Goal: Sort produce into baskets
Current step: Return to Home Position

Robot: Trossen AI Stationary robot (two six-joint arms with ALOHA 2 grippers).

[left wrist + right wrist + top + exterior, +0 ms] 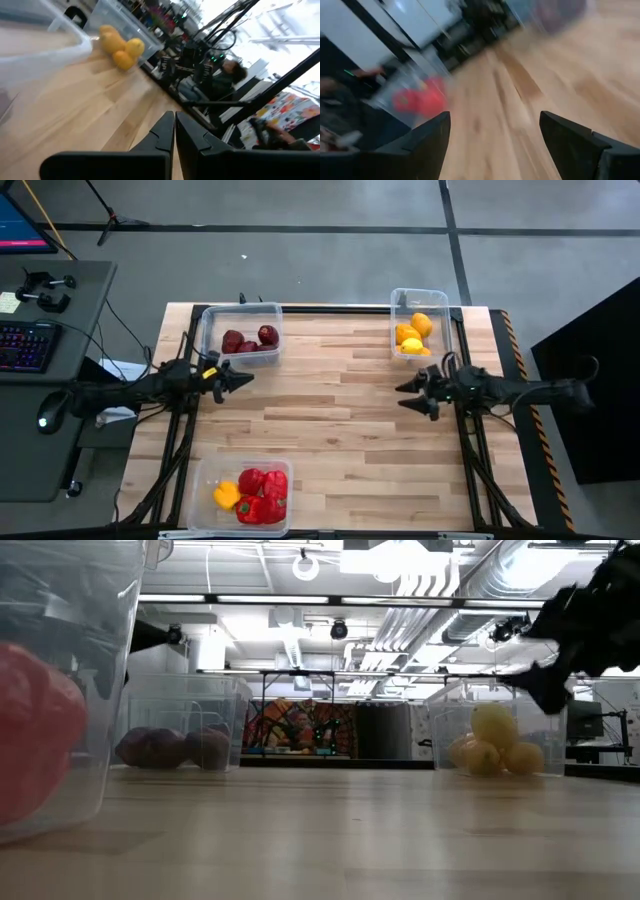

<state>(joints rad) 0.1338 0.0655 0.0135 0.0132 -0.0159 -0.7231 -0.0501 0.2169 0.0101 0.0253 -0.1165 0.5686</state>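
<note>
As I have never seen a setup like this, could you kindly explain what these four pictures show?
This is a two-armed robot working at a pale wooden table. One picture looks straight down, one looks level across the table top, and two come from cameras on the arms' wrists. The left end effector is shut and the right end effector is open; neither holds anything. Three clear plastic tubs stand on the table: the left tub holds dark maroon round fruits, the right tub holds orange fruits with one yellow lemon, and the third tub holds glossy red bell peppers with one yellow bell pepper.
</note>
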